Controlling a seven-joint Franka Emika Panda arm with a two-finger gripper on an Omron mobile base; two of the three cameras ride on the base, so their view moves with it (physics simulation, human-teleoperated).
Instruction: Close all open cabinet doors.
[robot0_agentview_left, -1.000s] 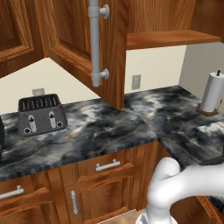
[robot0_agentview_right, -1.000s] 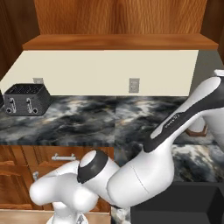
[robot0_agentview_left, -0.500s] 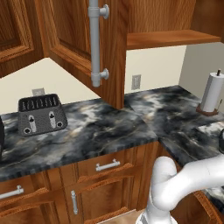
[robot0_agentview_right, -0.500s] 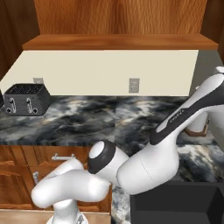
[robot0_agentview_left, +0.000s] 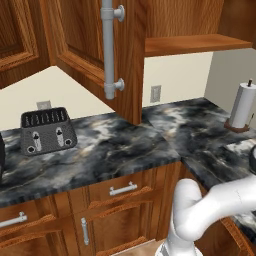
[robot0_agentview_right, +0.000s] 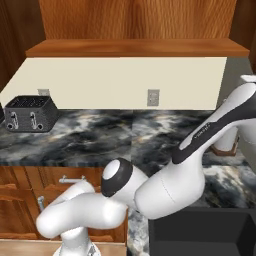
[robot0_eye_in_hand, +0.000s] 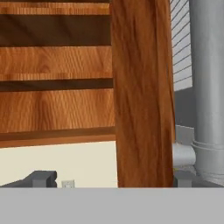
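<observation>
A tall reddish-brown cabinet door (robot0_agentview_left: 82, 47) stands swung open over the counter, its long grey bar handle (robot0_agentview_left: 108, 50) facing into the room. Behind it the cabinet's open shelf (robot0_agentview_left: 195, 44) is exposed. In the hand view another open door's free edge (robot0_eye_in_hand: 140, 92) rises very close in front of me, with a grey handle (robot0_eye_in_hand: 209, 78) just to its right and the shelves (robot0_eye_in_hand: 52, 61) to its left. My gripper (robot0_eye_in_hand: 113, 179) is open, with one fingertip on each side of the door edge and nothing held. Another wooden cabinet door (robot0_agentview_left: 17, 35) is at the upper left.
A black toaster (robot0_agentview_left: 47, 131) sits on the dark marble counter (robot0_agentview_left: 120, 145) at the left. A paper towel roll (robot0_agentview_left: 242, 106) stands at the right, and a wall outlet (robot0_agentview_left: 156, 93) is on the cream backsplash. Drawers (robot0_agentview_left: 122, 189) lie below.
The arm's lower links have shifted slightly to the right in the right base view. The open doors and the counter items have not moved.
</observation>
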